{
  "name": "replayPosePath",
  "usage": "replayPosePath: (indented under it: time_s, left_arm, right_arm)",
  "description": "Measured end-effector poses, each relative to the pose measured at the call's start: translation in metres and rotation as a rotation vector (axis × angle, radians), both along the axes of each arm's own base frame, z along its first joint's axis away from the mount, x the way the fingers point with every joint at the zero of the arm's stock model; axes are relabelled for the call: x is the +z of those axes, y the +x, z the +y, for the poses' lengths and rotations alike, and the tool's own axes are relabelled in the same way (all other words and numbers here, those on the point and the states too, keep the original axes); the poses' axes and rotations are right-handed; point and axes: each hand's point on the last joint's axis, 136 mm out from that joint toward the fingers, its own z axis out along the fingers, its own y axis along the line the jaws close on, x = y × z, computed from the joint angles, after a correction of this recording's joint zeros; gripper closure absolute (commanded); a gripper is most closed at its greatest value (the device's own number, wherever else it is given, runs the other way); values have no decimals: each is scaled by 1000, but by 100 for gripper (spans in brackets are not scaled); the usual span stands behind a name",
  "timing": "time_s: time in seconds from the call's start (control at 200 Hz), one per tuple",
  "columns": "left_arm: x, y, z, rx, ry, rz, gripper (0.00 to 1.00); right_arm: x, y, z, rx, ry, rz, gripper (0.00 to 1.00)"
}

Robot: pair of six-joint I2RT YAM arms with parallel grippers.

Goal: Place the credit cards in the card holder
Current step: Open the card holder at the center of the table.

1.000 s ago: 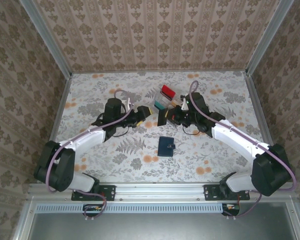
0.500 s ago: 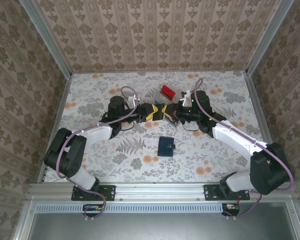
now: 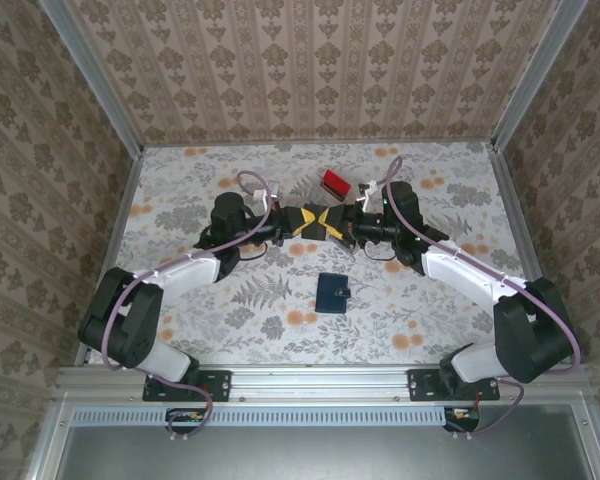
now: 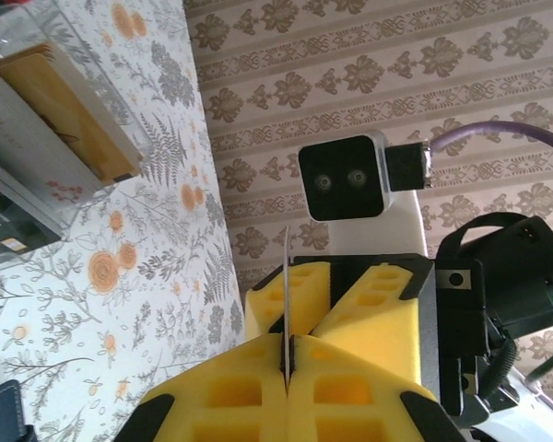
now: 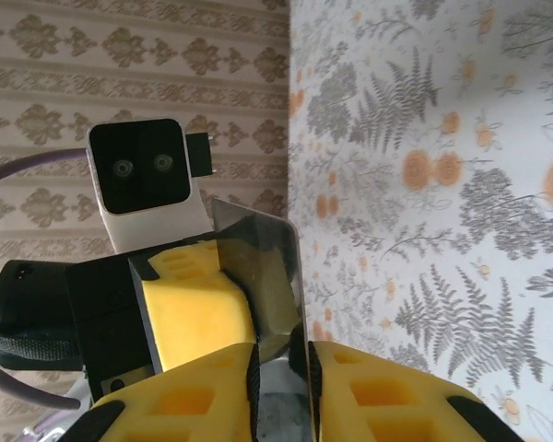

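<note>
Both grippers meet nose to nose above the middle of the table. My left gripper is shut on a dark credit card, which the left wrist view shows edge-on as a thin upright line. The same card stands between the pads of my right gripper, whose jaws are slightly apart with a gap beside the card. The card holder, a closed navy wallet with a small tab, lies flat on the table nearer the arm bases.
A clear slotted rack stands just behind the grippers, holding a red card, a tan-orange card and others. Patterned walls close the table on three sides; metal rails run along its edges.
The left gripper moved right to meet the right gripper and closed on the dark card. The right gripper's jaws, shut on that card before, have parted a little.
</note>
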Motion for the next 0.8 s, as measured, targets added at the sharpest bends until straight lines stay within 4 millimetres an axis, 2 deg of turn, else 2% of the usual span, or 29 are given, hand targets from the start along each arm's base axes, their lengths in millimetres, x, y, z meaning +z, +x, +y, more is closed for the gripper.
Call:
replayPosePath:
  time_s: [0.04, 0.11, 0.13, 0.255, 0.305, 0.395, 0.52, 0.665, 0.72, 0.8]
  left_arm:
    - [3, -2, -1, 1, -3, -7, 100]
    - [2, -2, -1, 13, 2, 5, 100]
    - [2, -2, -2, 13, 2, 6, 97]
    - [-4, -9, -4, 16, 25, 37, 45]
    - [-11, -13, -1, 26, 60, 53, 32]
    - [-25, -18, 11, 83, 162, 75, 25]
    - [-44, -19, 41, 195, 372, 57, 24]
    - [-70, -25, 69, 246, 579, 40, 24]
    - [-81, -28, 75, 245, 635, 44, 23]
    - [-90, -36, 77, 227, 697, 37, 22]
  right_arm:
    - [1, -1, 1, 10, 8, -5, 91]
    - [5, -2, 1, 16, 22, -14, 93]
    - [5, -2, 0, 15, 23, -14, 95]
    - [5, -10, -4, 11, 20, -20, 98]
    - [3, -14, -9, -5, -11, -21, 98]
    - [-8, -23, -25, -62, -130, -18, 98]
    - [-32, -41, -40, -94, -348, -11, 99]
    - [-79, -72, -43, -49, -500, 50, 99]
    - [-101, -86, -45, -25, -555, 90, 99]
    - [-122, -97, -45, -5, -614, 126, 99]
